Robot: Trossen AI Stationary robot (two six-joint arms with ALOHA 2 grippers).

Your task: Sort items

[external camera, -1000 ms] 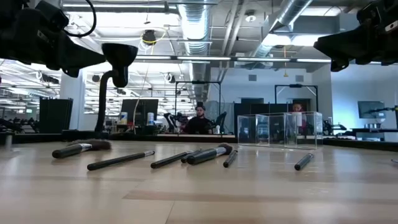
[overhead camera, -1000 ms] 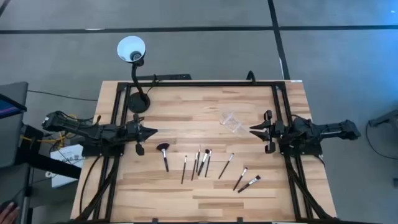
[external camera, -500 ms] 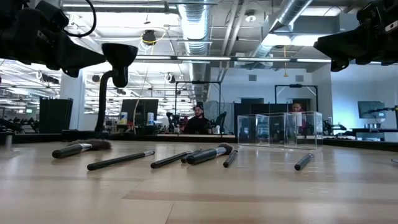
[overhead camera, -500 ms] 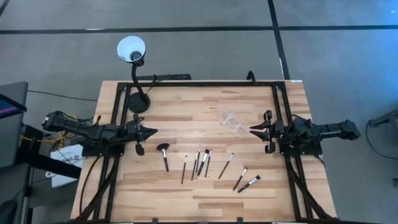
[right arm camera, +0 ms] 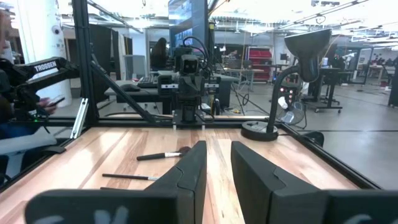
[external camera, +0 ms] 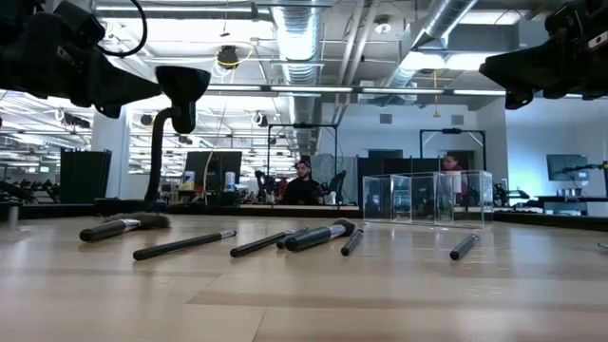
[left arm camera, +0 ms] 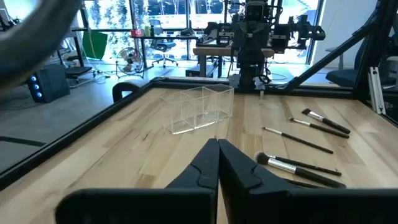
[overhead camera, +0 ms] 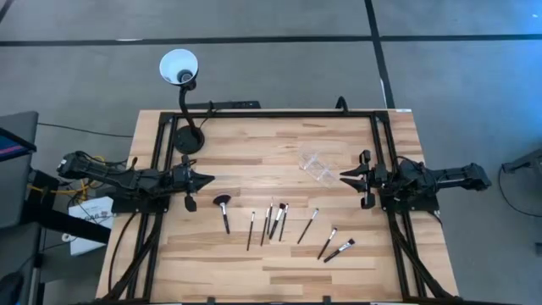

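Several slim makeup brushes [overhead camera: 278,222] lie flat in a loose row on the near half of the wooden table, dark handles and small tips; a fan-shaped one [overhead camera: 223,208] lies at the left end, two [overhead camera: 335,246] at the right end. My left gripper [overhead camera: 210,179] hovers above the table's left side, shut, clear of the brushes. My right gripper [overhead camera: 343,176] hovers above the table's right side beside the clear holder, its fingers [right arm camera: 193,163] a little apart, holding nothing.
A small clear plastic holder [overhead camera: 318,167] stands right of the table's middle, just left of my right gripper. A black gooseneck lamp with its base [overhead camera: 188,141] at the far left corner and its white shade [overhead camera: 179,66] beyond the far edge. Black frame rails [overhead camera: 271,113] border the table.
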